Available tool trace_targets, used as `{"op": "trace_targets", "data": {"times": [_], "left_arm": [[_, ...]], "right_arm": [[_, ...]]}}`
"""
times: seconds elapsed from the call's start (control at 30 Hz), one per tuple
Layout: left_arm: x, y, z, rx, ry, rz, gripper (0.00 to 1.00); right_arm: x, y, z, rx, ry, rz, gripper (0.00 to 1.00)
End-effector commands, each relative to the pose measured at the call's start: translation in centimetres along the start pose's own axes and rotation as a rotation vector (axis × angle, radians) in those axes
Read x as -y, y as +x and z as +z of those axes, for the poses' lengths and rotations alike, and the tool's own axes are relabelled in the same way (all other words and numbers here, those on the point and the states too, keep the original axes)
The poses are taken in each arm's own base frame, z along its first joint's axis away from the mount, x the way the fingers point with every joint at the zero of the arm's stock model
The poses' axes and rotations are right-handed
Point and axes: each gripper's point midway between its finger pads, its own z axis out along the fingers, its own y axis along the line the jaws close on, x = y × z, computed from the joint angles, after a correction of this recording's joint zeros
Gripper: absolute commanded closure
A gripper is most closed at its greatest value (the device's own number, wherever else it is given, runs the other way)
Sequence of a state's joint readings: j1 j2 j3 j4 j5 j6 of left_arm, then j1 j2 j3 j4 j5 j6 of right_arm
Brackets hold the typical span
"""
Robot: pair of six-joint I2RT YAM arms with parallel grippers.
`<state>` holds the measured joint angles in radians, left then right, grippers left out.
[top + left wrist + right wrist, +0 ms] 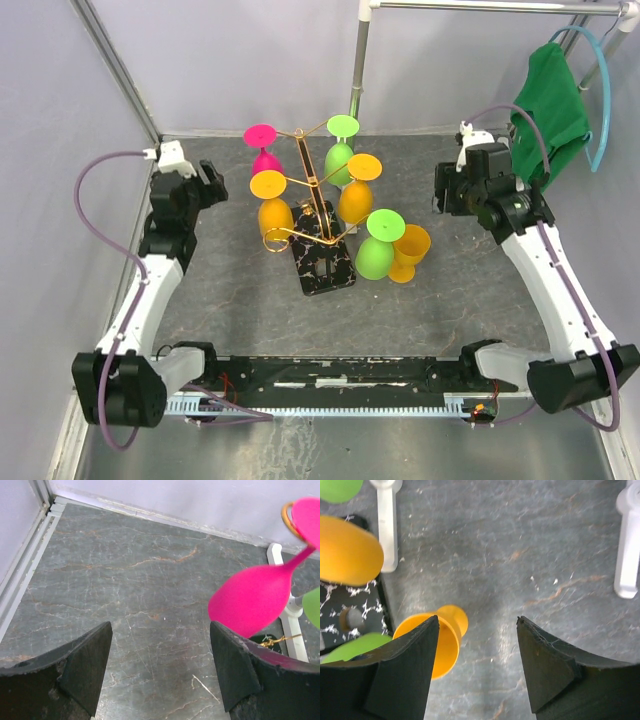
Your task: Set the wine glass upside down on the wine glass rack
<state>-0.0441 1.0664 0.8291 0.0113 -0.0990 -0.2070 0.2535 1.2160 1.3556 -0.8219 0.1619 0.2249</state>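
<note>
Top view: the wine glass rack (318,195) stands near the middle of the table (230,300), with five glasses hanging from it bowl-down. The orange wine glass (410,252) is off the rack, on the table just right of the rack's black base, beside a hanging green glass (375,255). It stands upright.

The right gripper (445,190) is toward the far right corner and the left gripper (212,183) toward the far left. Both are apart from the glass.

Right wrist view: the right gripper's (477,620) fingers are spread over bare table. The wine glass (447,630) lies outside the gap, partly hidden behind one finger (405,675); they do not touch.

Left wrist view: the left gripper's (160,627) fingers are spread with nothing between them. A hanging pink glass (250,600) sits close above one finger. The top view does not show this closeness.

Surroundings: a white pole stand (360,60) rises behind the rack, and a green cloth (550,110) hangs at the far right.
</note>
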Motion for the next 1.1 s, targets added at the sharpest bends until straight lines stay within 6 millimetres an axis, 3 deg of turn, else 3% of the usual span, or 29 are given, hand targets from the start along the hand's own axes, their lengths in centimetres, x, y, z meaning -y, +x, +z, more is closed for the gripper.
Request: {"op": "trace_targets", "data": {"times": [0.0, 0.27, 0.4, 0.53, 0.73, 1.07], "left_arm": [[-1.4, -3.4, 1.1, -0.002, -0.129, -0.077, 0.15], [0.1, -7.2, 2.3, 0.093, -0.083, -0.168, 0.14], [0.6, -8.2, 2.4, 0.111, -0.064, -0.168, 0.13], [0.7, -8.5, 2.2, 0.12, -0.058, -0.16, 0.04], [0.8, -8.7, 1.7, 0.142, -0.043, -0.154, 0.04], [1.5, -9.6, 1.4, 0.157, -0.006, -0.166, 0.04]], "right_arm": [[-1.0, 3.0, -2.6, -0.085, -0.077, 0.05, 0.3], [-1.1, 8.0, -2.0, -0.227, -0.093, 0.063, 0.34], [-1.6, 8.4, -0.8, -0.229, -0.103, 0.08, 0.34], [-1.8, 8.3, 0.6, -0.224, -0.103, 0.081, 0.34], [-2.4, 8.2, 2.5, -0.221, -0.121, 0.086, 0.35], [-2.5, 10.1, 4.3, -0.265, -0.116, 0.076, 0.47]]}}
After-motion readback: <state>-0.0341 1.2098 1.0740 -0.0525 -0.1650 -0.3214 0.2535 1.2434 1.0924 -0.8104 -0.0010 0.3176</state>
